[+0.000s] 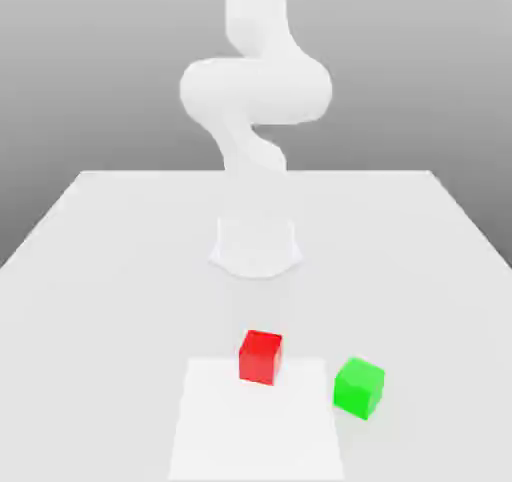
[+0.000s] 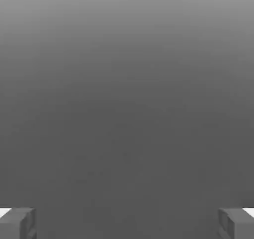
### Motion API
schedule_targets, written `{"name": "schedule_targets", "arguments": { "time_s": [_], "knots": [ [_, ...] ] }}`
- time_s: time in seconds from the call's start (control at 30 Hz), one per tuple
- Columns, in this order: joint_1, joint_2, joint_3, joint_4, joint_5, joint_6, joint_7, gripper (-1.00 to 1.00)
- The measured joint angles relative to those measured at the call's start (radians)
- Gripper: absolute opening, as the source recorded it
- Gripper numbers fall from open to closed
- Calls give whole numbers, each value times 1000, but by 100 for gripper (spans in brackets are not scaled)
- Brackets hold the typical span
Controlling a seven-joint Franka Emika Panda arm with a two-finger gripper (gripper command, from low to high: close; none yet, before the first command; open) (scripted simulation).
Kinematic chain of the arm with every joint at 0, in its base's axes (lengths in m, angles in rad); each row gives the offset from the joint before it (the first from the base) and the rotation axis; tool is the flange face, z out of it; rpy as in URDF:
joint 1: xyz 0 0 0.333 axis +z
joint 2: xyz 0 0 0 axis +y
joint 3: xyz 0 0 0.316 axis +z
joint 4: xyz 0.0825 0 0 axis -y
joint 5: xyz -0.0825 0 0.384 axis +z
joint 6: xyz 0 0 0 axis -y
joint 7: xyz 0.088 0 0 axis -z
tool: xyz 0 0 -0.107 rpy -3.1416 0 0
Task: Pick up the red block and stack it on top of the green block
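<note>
Two blocks sat apart on the table [image 1: 120, 310] before us: red [image 1: 260, 358] at the white patch's [image 1: 255, 430] far edge, green [image 1: 359, 387] nearby toward the exterior view's right. We saw the gripper [image 2: 127, 224] spread wide, nothing between its fingertips.

exterior view: tabletop [image 1: 130, 290] pale, near-white, plain; its far edge runs straight across, its side edges spread apart toward the camera. bright white rectangular patch [image 1: 255, 440] at the near part, slightly wider toward the camera. backdrop [image 1: 90, 90] plain grey, lighter high up, darker down beside the tabletop. light on the surface strong and even. hand view: smooth grey gradient, lighter at one edge, dark over the rest.
</note>
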Motion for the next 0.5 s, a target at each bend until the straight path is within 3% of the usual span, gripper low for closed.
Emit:
{"name": "schedule_targets", "arguments": {
  "time_s": [0.5],
  "knots": [
    [-28,456,56,-498,33,369,188,0]
  ]
}}
